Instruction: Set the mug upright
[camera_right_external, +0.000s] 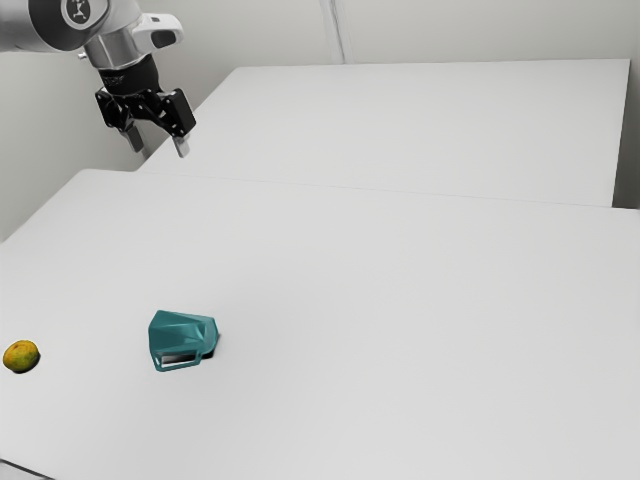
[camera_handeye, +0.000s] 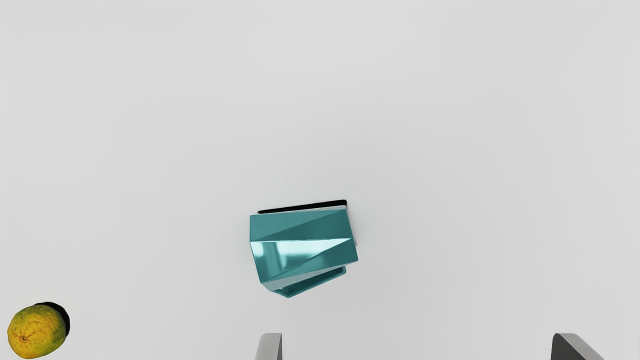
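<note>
Mug (camera_right_external: 183, 335) on its side on the table (camera_right_external: 400, 300), apart from the yellow-green fruit (camera_handeye: 37, 331); claw (camera_right_external: 160, 148) open, well above; straddle the body squarely, avoid pinching the handle (camera_handeye: 318, 283) — lift, rotate slowly, release only with base flat.

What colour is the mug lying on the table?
The mug is teal, best seen in the wrist view.

Bright, even light washed the desk (camera_right_external: 380, 290) pale. In the exterior view, black shadow (camera_right_external: 209, 354) edged the mug (camera_right_external: 180, 330) at four o'clock; in the wrist view, white glare (camera_handeye: 302, 250) streaked its side.
</note>
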